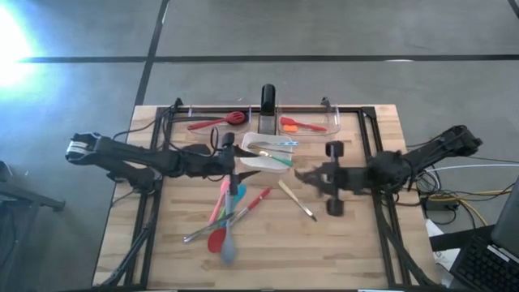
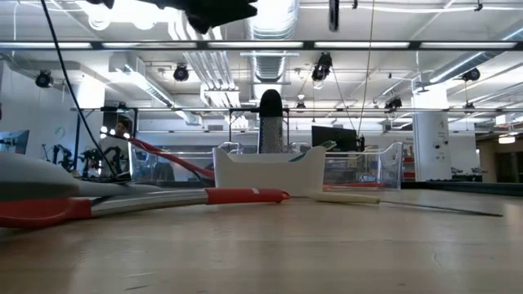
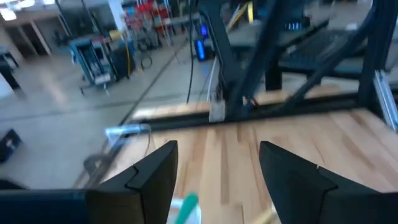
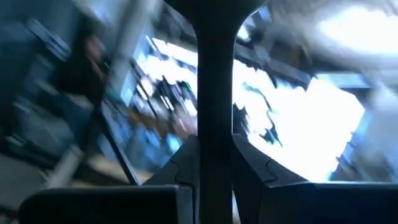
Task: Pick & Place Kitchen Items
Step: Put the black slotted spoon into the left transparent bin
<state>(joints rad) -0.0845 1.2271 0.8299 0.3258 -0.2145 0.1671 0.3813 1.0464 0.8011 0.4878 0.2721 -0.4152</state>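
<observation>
over the middle of the wooden table (image 1: 349, 243), the left gripper (image 1: 243, 165) hangs with its fingers (image 3: 155, 177) spread apart and nothing between them, high above the white dish (image 1: 263, 152). a green-handled spoon (image 1: 272, 158) lies across that dish, beside a blue-handled one (image 1: 280, 143). across from it, the right gripper (image 1: 302, 176) is clamped on a black utensil (image 4: 214, 93), whose dark handle runs straight up between the fingers (image 4: 177, 165) in the right wrist view. below the left gripper sits the loose pile: a pink spoon (image 1: 219, 203), a red-handled piece (image 1: 255, 200), a red spoon (image 1: 216, 240), a grey-blue spatula (image 1: 228, 247) and a metal piece (image 1: 199, 234), all crossing one another. a wooden-handled utensil (image 1: 293, 199) lies alone near the right gripper. at the back, a clear bin (image 1: 212, 122) holds a red slotted spatula (image 1: 217, 122), and another clear bin (image 1: 312, 122) holds a red spatula with a small orange piece by it. a black post (image 1: 268, 99) stands between the two bins.
</observation>
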